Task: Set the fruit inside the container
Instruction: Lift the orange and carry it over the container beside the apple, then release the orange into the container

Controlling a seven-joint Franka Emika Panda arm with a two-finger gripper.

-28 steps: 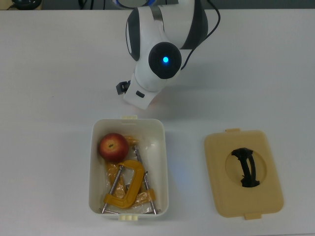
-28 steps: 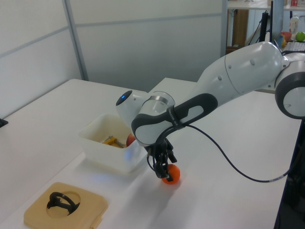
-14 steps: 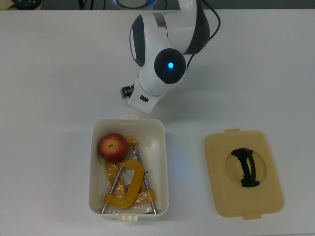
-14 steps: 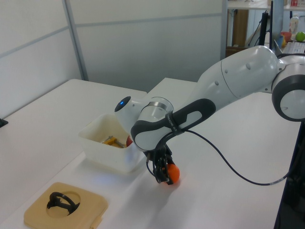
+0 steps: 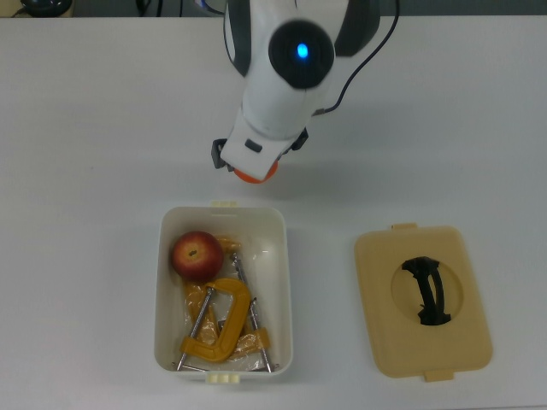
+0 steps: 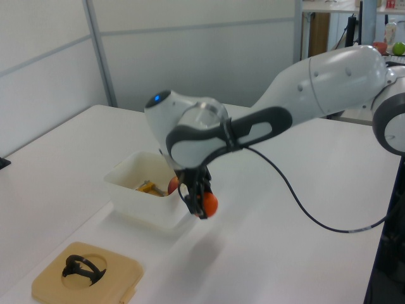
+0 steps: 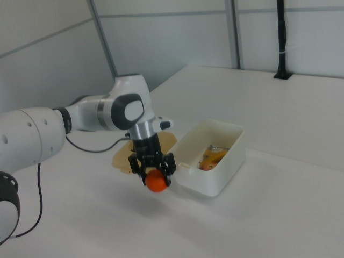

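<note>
The gripper (image 7: pixel 156 177) clamps the round bright orange fruit (image 7: pixel 157 183) at frame centre-left, lifted beside the cream-white rectangular plastic tub (image 7: pixel 226 166); the red apple (image 5: pixel 197 254) lies inside.

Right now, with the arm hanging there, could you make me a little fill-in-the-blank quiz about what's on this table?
1. The gripper is shut on the ____.
2. Inside the container, beside the yellow clamps, sits a red ____.
3. The tan lid lies ____ the container, on the table.
4. The held fruit is ____ the table, not resting on it.

Missing words: orange; apple; beside; above
</note>
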